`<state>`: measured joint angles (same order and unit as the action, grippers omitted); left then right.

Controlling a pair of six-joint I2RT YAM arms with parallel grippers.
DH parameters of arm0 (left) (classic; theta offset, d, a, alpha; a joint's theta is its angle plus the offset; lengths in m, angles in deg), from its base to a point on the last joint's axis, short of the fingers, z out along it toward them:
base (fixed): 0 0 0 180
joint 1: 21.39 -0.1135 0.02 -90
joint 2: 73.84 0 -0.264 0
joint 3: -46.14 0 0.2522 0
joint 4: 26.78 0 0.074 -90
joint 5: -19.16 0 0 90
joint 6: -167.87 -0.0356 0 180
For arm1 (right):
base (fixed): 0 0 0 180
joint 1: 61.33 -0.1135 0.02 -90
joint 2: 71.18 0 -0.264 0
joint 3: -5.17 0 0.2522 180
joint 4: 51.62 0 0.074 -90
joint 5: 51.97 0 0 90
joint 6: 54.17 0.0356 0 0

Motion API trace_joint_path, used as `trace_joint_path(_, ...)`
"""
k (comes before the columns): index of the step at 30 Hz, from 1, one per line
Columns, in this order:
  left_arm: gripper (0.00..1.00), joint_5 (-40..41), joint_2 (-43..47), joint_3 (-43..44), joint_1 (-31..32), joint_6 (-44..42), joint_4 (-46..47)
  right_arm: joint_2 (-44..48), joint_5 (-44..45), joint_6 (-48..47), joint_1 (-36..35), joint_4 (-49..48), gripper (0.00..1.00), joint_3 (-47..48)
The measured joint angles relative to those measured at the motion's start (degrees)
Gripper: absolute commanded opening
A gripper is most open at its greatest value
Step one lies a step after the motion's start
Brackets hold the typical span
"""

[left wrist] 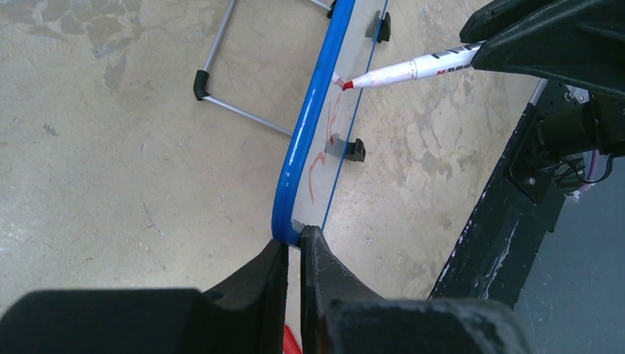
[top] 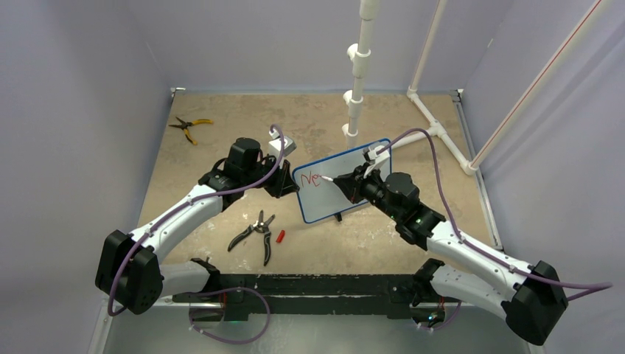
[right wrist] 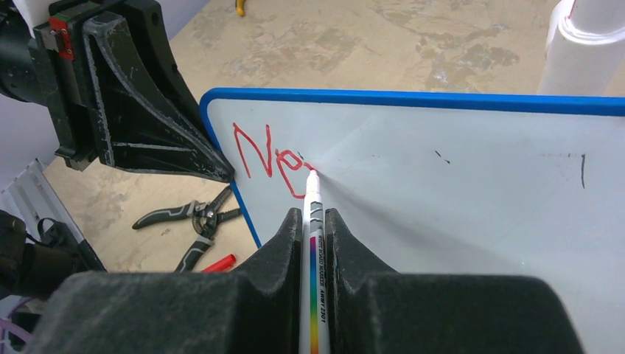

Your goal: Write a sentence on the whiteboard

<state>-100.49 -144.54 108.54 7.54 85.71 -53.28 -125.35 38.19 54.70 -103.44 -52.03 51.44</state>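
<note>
right claw (right wrist: pixel 313 215) tight around marker (right wrist: pixel 314 193), tip on whiteboard (right wrist: pixel 457 184); left claw (left wrist: pixel 293 247) tight on edge

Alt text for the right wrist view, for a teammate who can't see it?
The right hand grips a white marker, its tip on the blue-framed whiteboard just after red lettering that looks like "Ne". The left hand clamps the board's left edge; pliers lie on the table nearby.
</note>
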Motion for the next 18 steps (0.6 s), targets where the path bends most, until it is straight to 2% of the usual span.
trace_joint_path(18, 0.00, -0.17, 0.00, 0.00, 0.00, -0.02, 0.02, 1.68, 1.66, 0.61, 0.00, 1.86, 0.00, -1.70)
